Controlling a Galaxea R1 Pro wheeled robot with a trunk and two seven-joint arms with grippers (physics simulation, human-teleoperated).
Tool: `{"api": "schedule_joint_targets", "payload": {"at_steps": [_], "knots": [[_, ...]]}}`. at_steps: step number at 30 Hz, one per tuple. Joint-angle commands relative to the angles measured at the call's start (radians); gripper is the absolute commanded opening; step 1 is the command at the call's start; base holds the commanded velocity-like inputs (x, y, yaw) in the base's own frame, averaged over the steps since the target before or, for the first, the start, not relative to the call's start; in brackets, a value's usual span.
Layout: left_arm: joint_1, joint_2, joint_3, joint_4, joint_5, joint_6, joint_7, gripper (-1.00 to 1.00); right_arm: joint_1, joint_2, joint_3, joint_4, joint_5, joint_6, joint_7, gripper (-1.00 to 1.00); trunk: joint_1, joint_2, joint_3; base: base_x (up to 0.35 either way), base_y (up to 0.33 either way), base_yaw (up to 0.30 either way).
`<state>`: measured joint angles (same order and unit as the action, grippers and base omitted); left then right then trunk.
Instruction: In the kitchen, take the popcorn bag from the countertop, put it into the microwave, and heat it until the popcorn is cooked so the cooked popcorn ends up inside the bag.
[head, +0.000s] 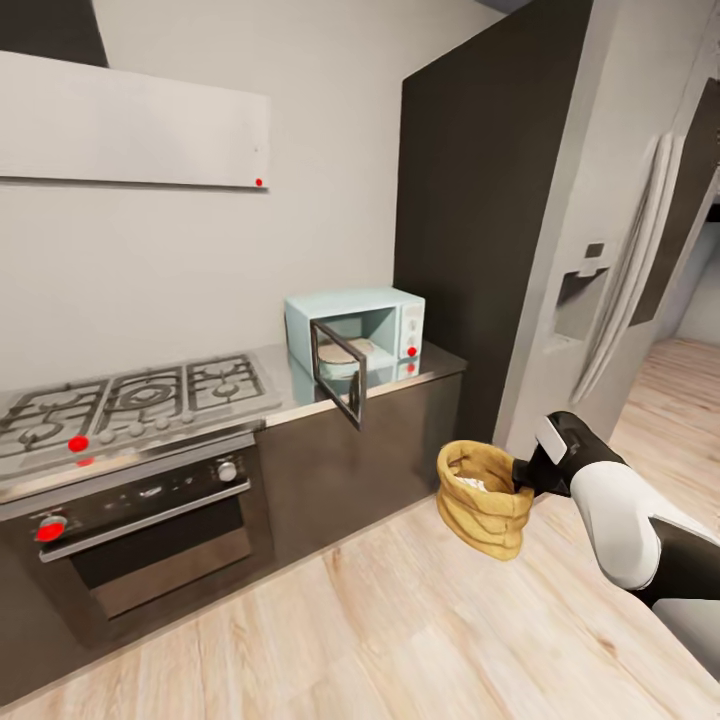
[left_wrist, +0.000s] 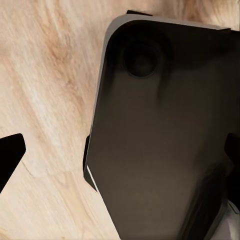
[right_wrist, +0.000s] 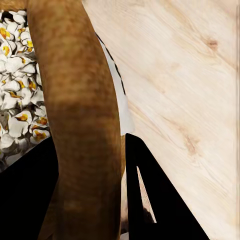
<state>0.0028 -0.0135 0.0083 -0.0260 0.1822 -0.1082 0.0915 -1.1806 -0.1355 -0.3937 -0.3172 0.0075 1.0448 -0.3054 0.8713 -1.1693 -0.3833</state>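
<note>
The popcorn bag (head: 485, 512), a crumpled golden-brown sack, hangs over the wood floor in front of the cabinets, to the lower right of the microwave. My right gripper (head: 525, 478) is shut on its rolled rim (right_wrist: 80, 100), one finger inside the bag and one outside. Whitish popcorn (right_wrist: 15, 100) is heaped inside the bag. The mint-blue microwave (head: 400, 325) stands on the grey countertop (head: 300, 385) with its dark glass door (head: 337, 372) swung open towards me. My left gripper (left_wrist: 120, 155) is open above the floor, beside a dark part of my own body.
A gas hob (head: 130, 400) and a dark built-in oven (head: 150, 520) lie left of the microwave, under a white hood (head: 130, 125). A tall dark cabinet (head: 480, 200) and the steel fridge (head: 620, 260) stand to the right. Light wood floor (head: 350, 620) spreads in front.
</note>
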Motion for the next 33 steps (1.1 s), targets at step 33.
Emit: {"api": "schedule_joint_targets", "payload": {"at_steps": [33], "knots": [[0.000,0.001,0.002,-0.002,0.008,-0.003,0.004,1.00,-0.001,0.000,-0.005,0.000,0.000,0.002,-0.003,-1.00,0.000,-0.001,-0.001,0.101,-0.324,0.155]]}}
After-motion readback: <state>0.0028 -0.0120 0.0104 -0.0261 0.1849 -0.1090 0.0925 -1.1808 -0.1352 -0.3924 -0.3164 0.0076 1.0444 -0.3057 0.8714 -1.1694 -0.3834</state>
